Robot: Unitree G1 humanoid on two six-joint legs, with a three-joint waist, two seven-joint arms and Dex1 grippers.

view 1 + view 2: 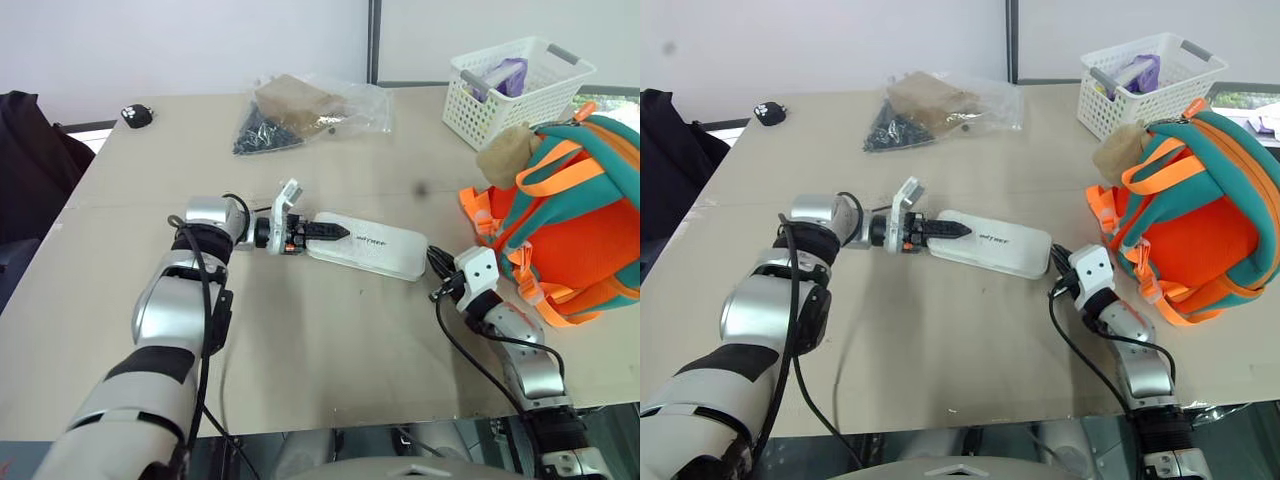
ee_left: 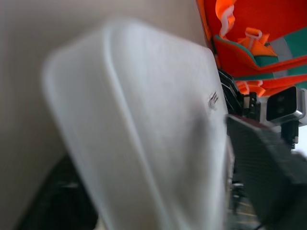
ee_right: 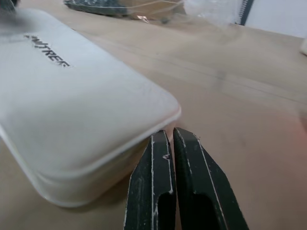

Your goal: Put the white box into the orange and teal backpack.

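Note:
The white box lies flat in the middle of the table, dark lettering on its lid. My left gripper reaches in from the left and is closing on the box's left end, one black finger lying on the lid. In the left wrist view the box sits between the dark fingers. My right gripper is shut, its tips against the box's right corner. The orange and teal backpack rests at the right, a tan plush lump on its top.
A white lattice basket holding a purple item stands at the back right. A clear plastic bag of dark and brown things lies at the back centre. A small black object sits at the back left corner.

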